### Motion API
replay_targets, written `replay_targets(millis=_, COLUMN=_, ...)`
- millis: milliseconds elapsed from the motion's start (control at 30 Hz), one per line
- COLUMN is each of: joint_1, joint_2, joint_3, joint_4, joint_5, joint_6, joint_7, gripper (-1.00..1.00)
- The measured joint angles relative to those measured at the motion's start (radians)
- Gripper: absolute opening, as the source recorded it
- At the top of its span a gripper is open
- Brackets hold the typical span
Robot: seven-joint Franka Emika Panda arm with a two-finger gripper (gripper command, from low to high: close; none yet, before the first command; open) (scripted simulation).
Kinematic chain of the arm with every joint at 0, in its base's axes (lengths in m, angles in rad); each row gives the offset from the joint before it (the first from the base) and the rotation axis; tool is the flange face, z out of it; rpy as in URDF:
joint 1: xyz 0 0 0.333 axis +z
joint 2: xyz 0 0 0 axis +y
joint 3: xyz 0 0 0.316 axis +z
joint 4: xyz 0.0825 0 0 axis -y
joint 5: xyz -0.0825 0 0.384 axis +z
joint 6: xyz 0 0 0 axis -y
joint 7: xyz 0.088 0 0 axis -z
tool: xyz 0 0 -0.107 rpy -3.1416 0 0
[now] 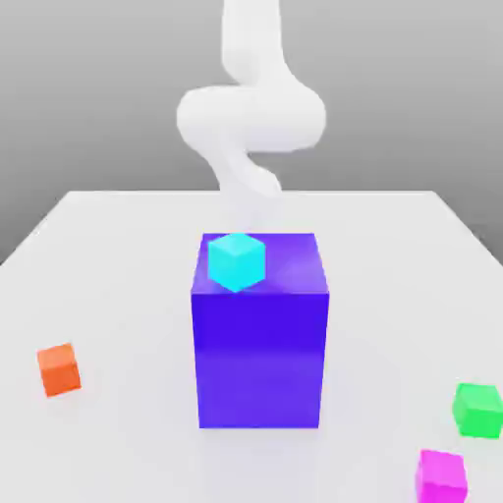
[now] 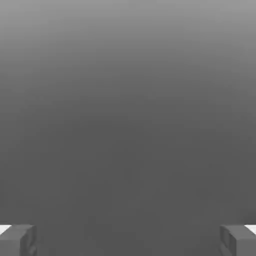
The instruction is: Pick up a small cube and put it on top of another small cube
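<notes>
Bright, washed-out exterior view; dim, grey hand view.

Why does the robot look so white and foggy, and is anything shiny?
Exterior view: the white robot arm looks washed out, its lower end fading into the pale tabletop; the big blue-violet block has a glossy sheen and a faint reflection below it. Hand view: mostly dark grey haze, paler along one edge.

No readable text, numbers or signs anywhere
</notes>
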Motion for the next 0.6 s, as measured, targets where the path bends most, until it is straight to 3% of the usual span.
replay_targets(millis=300, joint_1=0.178, joint_2=0.334, joint_3=-0.053, joint_4=0.005, joint_5=0.087, joint_6=0.094, joint_7=-0.322, gripper=0.00)
replay_targets(millis=600, joint_1=0.281, joint_2=0.660, joint_3=-0.021, joint_4=0.009, joint_5=0.142, joint_6=0.188, joint_7=-0.617, gripper=0.00)
